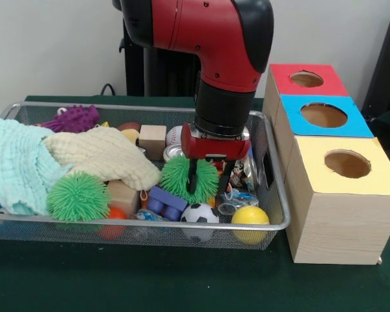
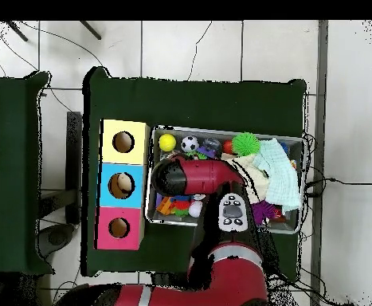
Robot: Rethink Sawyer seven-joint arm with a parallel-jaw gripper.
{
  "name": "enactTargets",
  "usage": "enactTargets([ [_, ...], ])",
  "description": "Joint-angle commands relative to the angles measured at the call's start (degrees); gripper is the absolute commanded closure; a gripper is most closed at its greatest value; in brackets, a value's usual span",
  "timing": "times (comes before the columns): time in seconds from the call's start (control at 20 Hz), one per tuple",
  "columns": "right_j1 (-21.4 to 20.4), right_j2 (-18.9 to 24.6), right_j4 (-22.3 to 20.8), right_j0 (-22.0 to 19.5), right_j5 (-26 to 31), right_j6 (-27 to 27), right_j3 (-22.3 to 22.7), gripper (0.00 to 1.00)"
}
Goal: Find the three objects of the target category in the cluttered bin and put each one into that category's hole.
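My gripper hangs low inside the wire bin, open. In the front view, the finger on the left stands in front of a green spiky ball and the one on the right just past the ball's right side. I cannot tell whether they touch it. A second green spiky ball lies at the bin's front left in that view, and a purple spiky toy at the back left. Three wooden boxes stand beside the bin, with a red-topped hole, a blue-topped hole and a yellow-topped hole. In the overhead view the arm hides the gripper.
Clutter in the bin: a teal cloth, a cream cloth, a yellow ball, a soccer ball, a blue brick, wooden blocks. Overhead, something pale shows inside the blue box's hole.
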Motion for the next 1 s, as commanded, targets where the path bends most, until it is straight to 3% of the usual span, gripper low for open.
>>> enactTargets([
  [0.05,4.24,2.48,0.04,-0.46,-3.98,9.24,1.17,0.00],
  [0.5,2.73,6.47,2.30,-2.47,-4.67,9.17,3.36,0.00],
  [1.0,-0.41,7.45,3.53,-2.37,-1.38,8.14,4.22,0.00],
])
